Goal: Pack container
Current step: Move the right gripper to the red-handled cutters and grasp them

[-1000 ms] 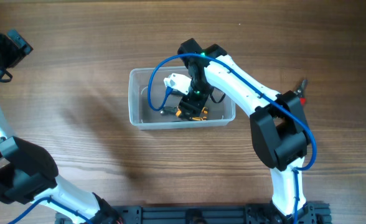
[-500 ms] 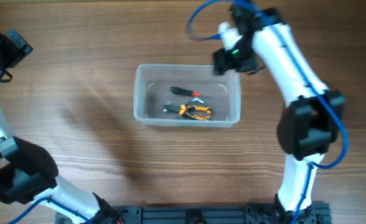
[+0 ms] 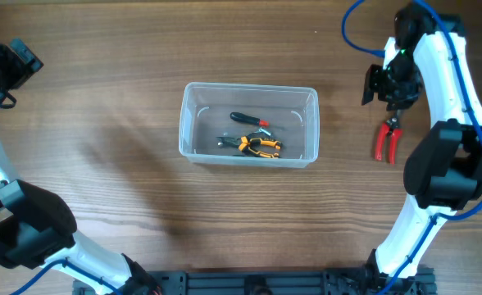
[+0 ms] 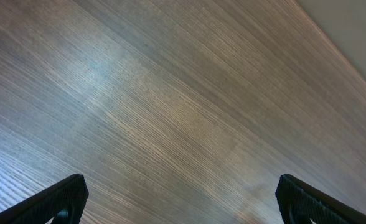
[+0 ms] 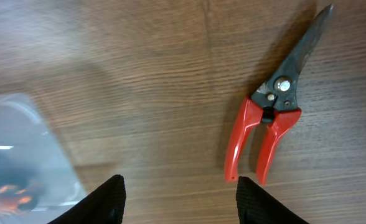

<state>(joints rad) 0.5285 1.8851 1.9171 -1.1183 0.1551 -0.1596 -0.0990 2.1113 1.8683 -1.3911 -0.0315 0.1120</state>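
- Container (image 3: 249, 86): clear bin at table centre, upright. Holds orange-handled pliers (image 3: 257, 147) and a black/red tool (image 3: 250, 120). The 9 o'clock edge of the floor is bare.
- Red-handled snips (image 3: 387, 141): on the table at 3 o'clock of the container, apart from it, not yet packed.
- R gripper (image 3: 387, 87): just at 12 o'clock of the snips, fingers apart, nothing held.
- L gripper (image 3: 13, 64): far off at 10 o'clock of the container, fingers apart, empty, over bare wood.
- Step in hand (judged): pick up the snips.
- How to do it well: shift so the snips sit between the fingers, since in the wrist view they lie off-centre toward 2 o'clock. Turn the wrist so the fingers cross both handles. Grip near the pivot to limit swing. Lift clear of the rim and release over the bare floor.
- R wrist view only: snips (image 5: 267, 134) closed, blade tip at 1 o'clock, handles at 5 o'clock. Container corner (image 5: 21, 143) at 9 o'clock, blurred. Gap of the R gripper (image 5: 180, 202) plain.
- L wrist view only: L gripper (image 4: 183, 202) gap wide.
- Overhead only: full layout and bin contents. Finger gaps are hard to read there.
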